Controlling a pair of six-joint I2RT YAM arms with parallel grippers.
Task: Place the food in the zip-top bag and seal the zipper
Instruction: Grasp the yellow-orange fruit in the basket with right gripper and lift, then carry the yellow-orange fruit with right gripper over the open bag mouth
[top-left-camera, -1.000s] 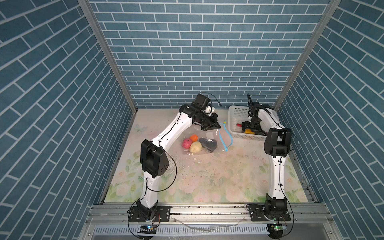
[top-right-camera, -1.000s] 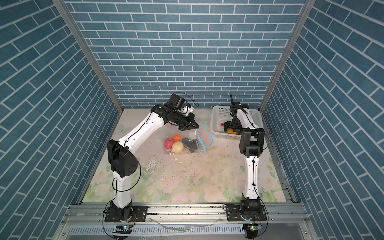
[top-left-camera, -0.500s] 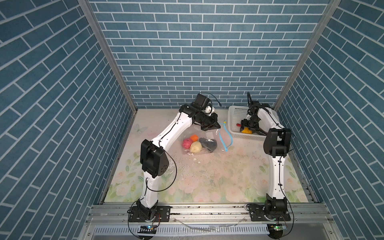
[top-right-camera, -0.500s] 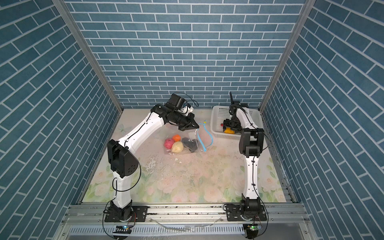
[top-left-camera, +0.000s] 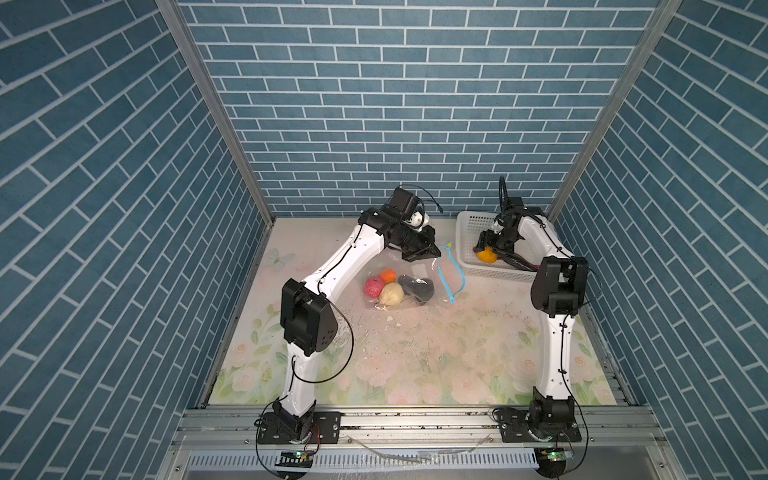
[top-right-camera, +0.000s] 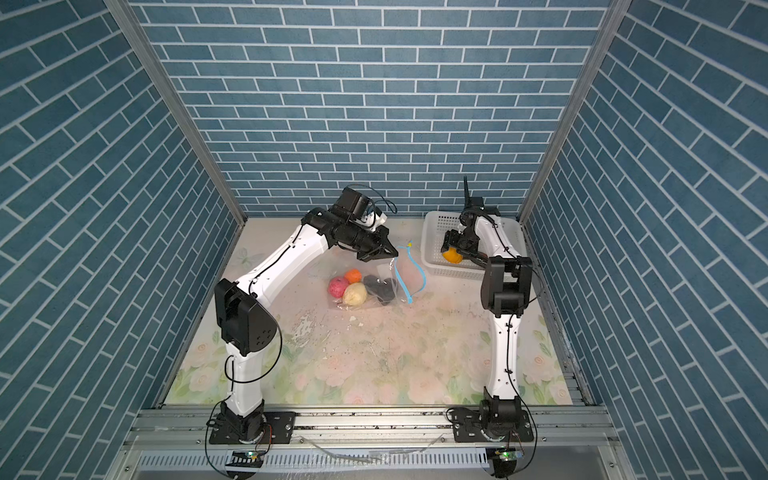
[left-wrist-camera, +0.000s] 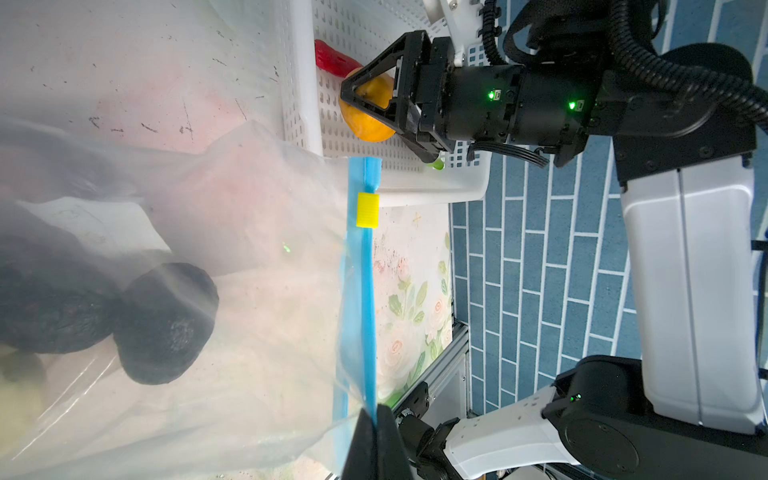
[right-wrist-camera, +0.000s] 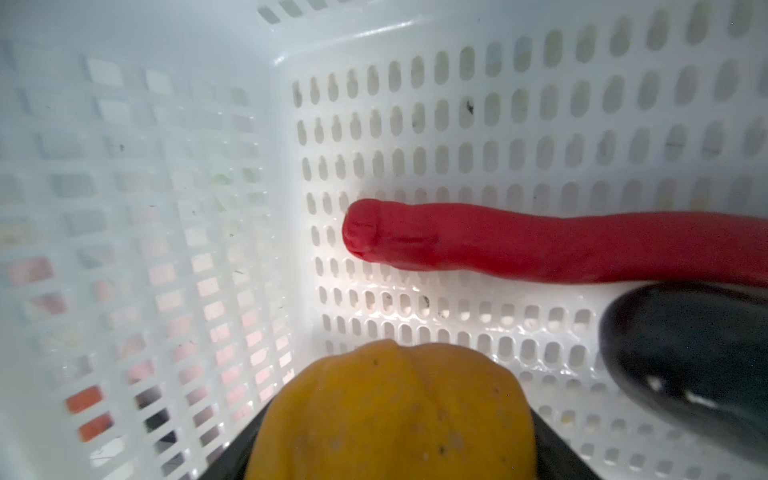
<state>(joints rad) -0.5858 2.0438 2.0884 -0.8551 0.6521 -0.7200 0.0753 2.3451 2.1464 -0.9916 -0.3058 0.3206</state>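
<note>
Left gripper: jaws pressed together on the zipper, pinching the blue strip partway along one side of the bag's mouth. It holds that edge lifted off the table, and the bag sags beneath it. Likely purpose: hold the mouth up and gaping towards the basket so pieces can drop in.

Yellow slider sits near the far end of the strip; zipper not yet run shut.

Inside the bag, resting on the table: pink ball, orange ball, cream ball, black lumps. They lie at the closed end, well back from the mouth.

Right gripper: inside the basket, fingers clamped either side of the yellow-orange piece. The piece looks raised off the basket floor, near the wall that faces the bag. Probably the start of the carry across.

In the basket besides: long red strip lying flat on the floor, and a dark glossy piece just beside it.

Judgement: loading roughly two-thirds done, sealing not begun. The basket wall stands between the held piece and the bag's mouth, so the piece must clear it first.
</note>
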